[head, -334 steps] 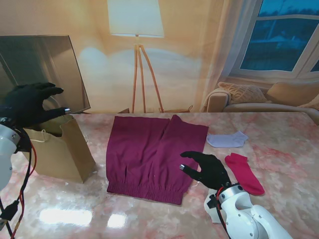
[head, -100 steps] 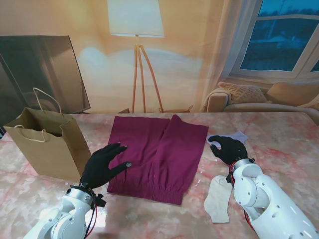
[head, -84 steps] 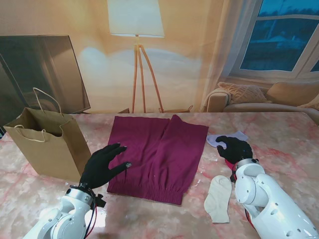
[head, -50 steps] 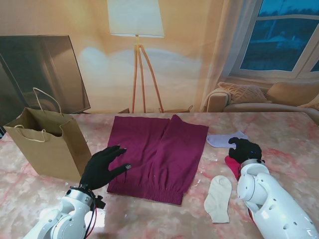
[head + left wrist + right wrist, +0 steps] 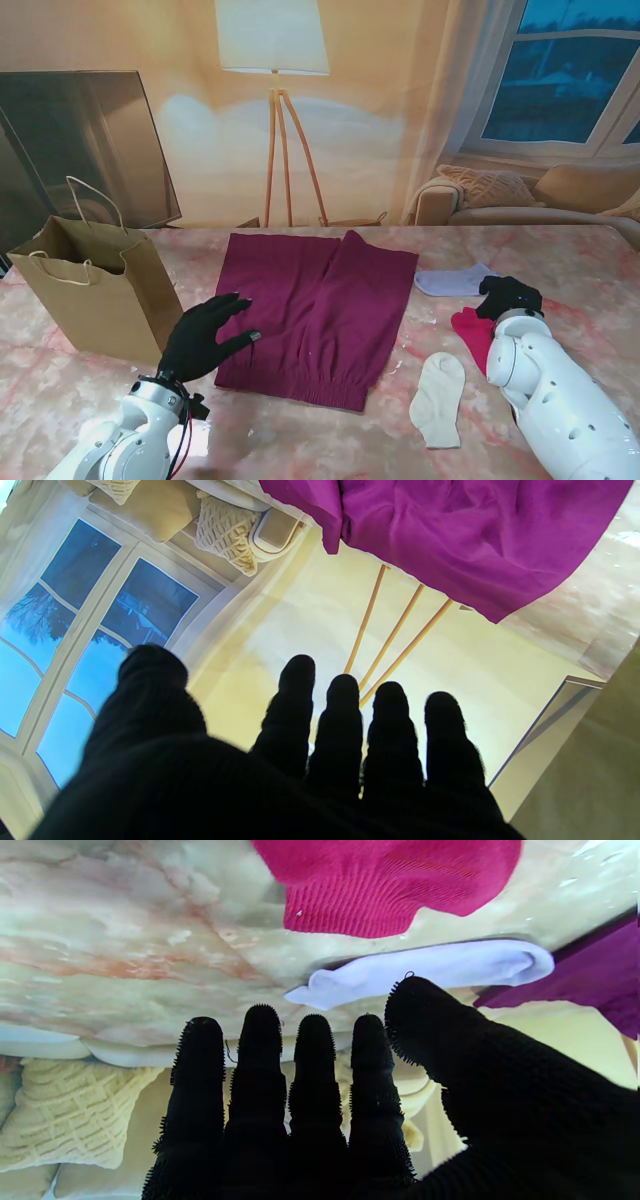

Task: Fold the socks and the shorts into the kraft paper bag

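Maroon shorts [image 5: 312,312] [image 5: 450,535] lie spread flat in the middle of the table. The kraft paper bag [image 5: 95,295] stands open at the left. My left hand [image 5: 205,335] [image 5: 280,760] hovers open, fingers spread, at the shorts' left edge near the waistband. A red sock [image 5: 473,335] [image 5: 395,885], a pale lavender sock [image 5: 455,281] [image 5: 425,970] and a cream sock [image 5: 438,398] lie at the right. My right hand [image 5: 508,296] [image 5: 320,1100] is open over the far end of the red sock, near the lavender sock, holding nothing.
A dark screen [image 5: 80,150] stands behind the bag. A floor lamp [image 5: 275,110], sofa cushions [image 5: 490,188] and a window [image 5: 575,70] lie beyond the table's far edge. Marble tabletop [image 5: 580,290] extends to the right of the socks.
My right hand has moved right and away from me, from beside the shorts to over the red sock's far end, uncovering the cream sock. The left hand came down from the bag to the shorts.
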`<state>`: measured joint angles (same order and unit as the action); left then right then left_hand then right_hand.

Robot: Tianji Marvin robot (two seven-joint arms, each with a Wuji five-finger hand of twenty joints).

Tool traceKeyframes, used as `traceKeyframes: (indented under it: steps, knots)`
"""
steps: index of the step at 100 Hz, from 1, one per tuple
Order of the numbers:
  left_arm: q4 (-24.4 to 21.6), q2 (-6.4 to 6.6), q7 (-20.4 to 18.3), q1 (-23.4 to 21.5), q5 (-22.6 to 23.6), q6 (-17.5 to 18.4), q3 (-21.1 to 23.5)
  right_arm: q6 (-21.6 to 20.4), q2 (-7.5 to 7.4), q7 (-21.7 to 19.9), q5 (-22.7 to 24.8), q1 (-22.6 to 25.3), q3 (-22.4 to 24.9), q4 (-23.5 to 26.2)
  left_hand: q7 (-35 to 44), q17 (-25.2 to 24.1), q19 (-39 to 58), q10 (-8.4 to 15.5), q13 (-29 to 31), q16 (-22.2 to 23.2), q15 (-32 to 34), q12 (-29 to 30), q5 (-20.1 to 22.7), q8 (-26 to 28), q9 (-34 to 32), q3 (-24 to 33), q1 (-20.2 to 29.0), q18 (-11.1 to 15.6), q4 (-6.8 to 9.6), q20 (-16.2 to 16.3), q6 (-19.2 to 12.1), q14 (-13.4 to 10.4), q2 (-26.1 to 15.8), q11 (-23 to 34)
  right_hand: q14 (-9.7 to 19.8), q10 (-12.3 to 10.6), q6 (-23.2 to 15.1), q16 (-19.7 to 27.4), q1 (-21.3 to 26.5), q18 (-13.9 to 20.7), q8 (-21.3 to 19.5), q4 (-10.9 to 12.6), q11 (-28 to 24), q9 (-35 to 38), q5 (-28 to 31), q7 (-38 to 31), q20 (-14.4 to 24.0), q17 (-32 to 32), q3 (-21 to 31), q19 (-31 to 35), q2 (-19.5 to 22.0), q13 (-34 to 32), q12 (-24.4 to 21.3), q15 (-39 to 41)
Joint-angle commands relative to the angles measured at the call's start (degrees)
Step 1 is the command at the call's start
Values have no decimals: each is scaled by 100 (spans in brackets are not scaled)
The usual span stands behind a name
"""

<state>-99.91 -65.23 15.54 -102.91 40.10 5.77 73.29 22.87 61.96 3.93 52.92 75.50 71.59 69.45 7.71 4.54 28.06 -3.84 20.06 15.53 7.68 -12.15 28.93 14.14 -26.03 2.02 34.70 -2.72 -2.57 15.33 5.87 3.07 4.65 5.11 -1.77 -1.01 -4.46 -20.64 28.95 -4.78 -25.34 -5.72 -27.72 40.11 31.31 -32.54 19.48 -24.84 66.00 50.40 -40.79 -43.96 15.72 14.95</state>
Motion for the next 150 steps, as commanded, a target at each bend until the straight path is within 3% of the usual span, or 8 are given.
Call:
traceKeyframes:
  steps: [1, 46, 67, 95, 114, 117, 126, 150]
  knots:
    - [-2, 6, -22, -9, -43, 8, -18, 12, -15, -7, -11, -56, -28, -72, -127, -32, -60, -32, -261, -32, -167, 37, -105, 69, 202, -213, -26, 112, 386, -36, -45, -121, -171, -119, -211, -78, -50, -160, -180, -214, -125, -298, -61, 94, 95, -86, 309, -115, 182, 372, -307, -247, 82, 182]
    - [47, 12, -82, 57, -73, -10, -60, -6, 83, 401, -469, -653, -510, -1019, -114, -27, -67, -17, -255, -36, -172, 35, -83, 78, 199, -212, -16, 117, 385, -35, -72, -134, -176, -114, -56, -232, -18, -1216, -340, -352, 530, -321, -512, -57, -668, 157, 1175, 18, 90, 994, -215, -225, 280, 1016]
    - [53, 11, -91, 66, -88, -22, -58, 23, 136, 393, -781, -892, -724, -1363, -103, -30, -72, -15, -259, -40, -175, 36, -68, 85, 202, -214, -18, 114, 384, -38, -88, -141, -187, -114, -108, -306, 167, -2101, -540, -408, 718, -358, -1626, 36, -420, -21, 1378, 83, -19, 1181, -169, -12, 1359, 2133]
    - [58, 13, -127, 45, -123, -45, -48, 50, 206, 498, -1086, -1144, -968, -1863, -94, -31, -77, -17, -262, -39, -172, 37, -57, 92, 211, -213, -13, 124, 385, -43, -103, -142, -194, -116, 80, -547, -103, -3219, -643, -399, 152, -379, -2542, -309, -24, -154, 1636, 427, -50, 1316, -177, 667, 2985, 3385]
    - [85, 11, -126, 59, -142, -36, -68, 75, 207, 552, -1077, -1176, -1019, -1952, -85, -17, -73, -11, -266, -40, -173, 36, -39, 97, 209, -215, -13, 128, 385, -43, -114, -144, -193, -114, 117, -529, -577, -3452, -552, -361, -558, -374, -2601, -654, 746, -644, 1784, 625, 53, 1320, -298, 1030, 3360, 3634]
    - [89, 11, -126, 63, -147, -35, -70, 88, 205, 547, -1068, -1161, -1007, -1932, -83, -17, -72, -21, -265, -40, -172, 36, -35, 98, 210, -215, -11, 127, 385, -43, -109, -141, -190, -114, 106, -521, -650, -3454, -538, -360, -639, -386, -2573, -727, 885, -735, 1788, 658, 45, 1303, -345, 1092, 3365, 3621]
    - [98, 9, -121, 73, -151, -31, -77, 93, 201, 555, -1047, -1160, -1011, -1933, -82, -14, -70, -12, -261, -39, -170, 36, -33, 99, 205, -216, -17, 121, 385, -42, -117, -152, -195, -112, 88, -454, -1063, -3357, -229, -323, -698, -1253, -2273, -981, 1040, -1554, 1858, 651, -112, 1301, -641, 1314, 3123, 3435]
    - [100, 9, -124, 57, -162, -27, -67, -4, 169, 433, -1020, -1130, -1049, -1923, -77, -9, -62, -17, -261, -40, -170, 37, -24, 101, 209, -216, -16, 118, 385, -38, -117, -143, -200, -112, 237, -206, -1776, -1290, 61, -159, -1502, -1372, -806, -1086, 1397, -2387, 1789, 515, -143, 1145, -884, 1568, 826, 1271]
